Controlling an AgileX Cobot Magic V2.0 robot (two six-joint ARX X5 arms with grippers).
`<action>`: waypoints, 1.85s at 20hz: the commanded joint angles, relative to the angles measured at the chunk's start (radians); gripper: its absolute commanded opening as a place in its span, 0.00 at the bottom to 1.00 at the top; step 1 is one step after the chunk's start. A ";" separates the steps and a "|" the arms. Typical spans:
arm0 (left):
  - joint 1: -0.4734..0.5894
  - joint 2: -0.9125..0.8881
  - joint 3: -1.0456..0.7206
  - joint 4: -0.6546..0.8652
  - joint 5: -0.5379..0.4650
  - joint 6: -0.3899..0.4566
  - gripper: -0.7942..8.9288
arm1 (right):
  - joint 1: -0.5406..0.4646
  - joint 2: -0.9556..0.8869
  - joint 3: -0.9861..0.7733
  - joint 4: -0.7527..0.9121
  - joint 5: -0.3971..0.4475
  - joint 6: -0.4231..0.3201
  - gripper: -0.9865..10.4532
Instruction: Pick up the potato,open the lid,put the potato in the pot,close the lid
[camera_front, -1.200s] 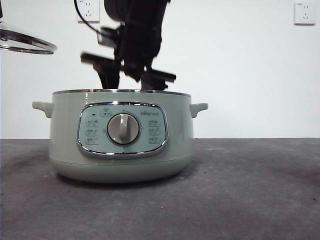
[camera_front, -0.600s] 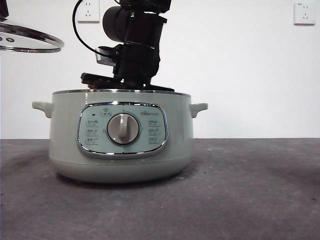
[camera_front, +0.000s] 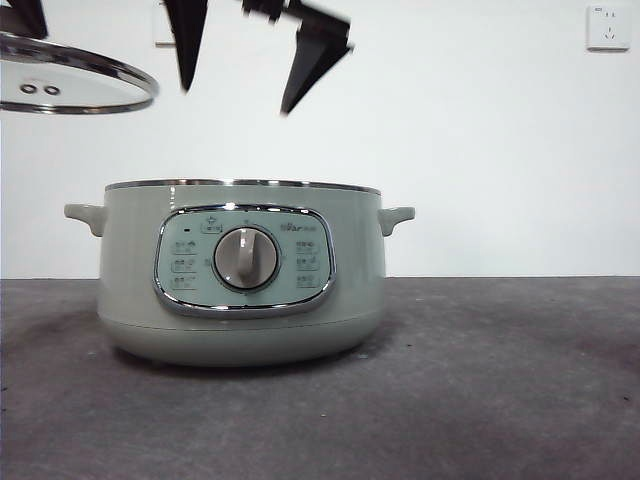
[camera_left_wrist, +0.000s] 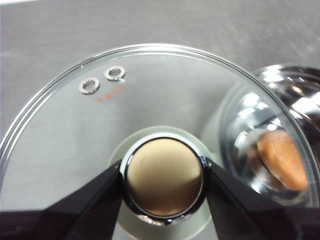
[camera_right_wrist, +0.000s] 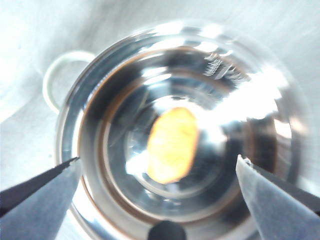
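Behind everything, a plain white wall (camera_front: 480, 140) is filling the background, and a dark grey matte table (camera_front: 500, 390) is stretching across the foreground.

At the far left of the front view, the shallow domed clear glass lid with a shiny steel rim (camera_front: 75, 85) is hanging in the air, above and to the left of the pot and well apart from it. The left gripper (camera_left_wrist: 162, 182) is holding it: in the left wrist view its two black jaws are pressing against both sides of the round chrome-ringed knob (camera_left_wrist: 162, 182) at the lid's centre. Two small metal-ringed vent holes (camera_left_wrist: 102, 80) are showing through the glass.

Next to the right, the right gripper (camera_front: 238, 68) is hovering high over the pot, its two black jaws spread wide apart and pointing down with nothing between them.

Below it, the large round pale sage-green electric cooking pot (camera_front: 240, 275) is sitting on the table with its top uncovered, its chrome-framed control panel and central dial (camera_front: 246, 258) facing the camera and a small handle sticking out at each side.

Inside, the rounded oval orange-brown potato (camera_right_wrist: 172, 145) is lying on the shiny steel floor of the pot, roughly at its centre. A white wall socket (camera_front: 609, 27) is sitting at the upper right.
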 joint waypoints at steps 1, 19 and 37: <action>-0.034 0.018 0.007 0.032 0.002 -0.022 0.07 | 0.006 -0.118 -0.129 -0.026 0.021 -0.020 0.75; -0.418 0.244 0.007 0.188 -0.006 -0.161 0.07 | -0.002 -1.023 -1.129 0.075 0.210 0.097 0.75; -0.463 0.342 0.007 0.229 -0.070 -0.077 0.07 | -0.002 -1.211 -1.220 0.034 0.225 0.172 0.75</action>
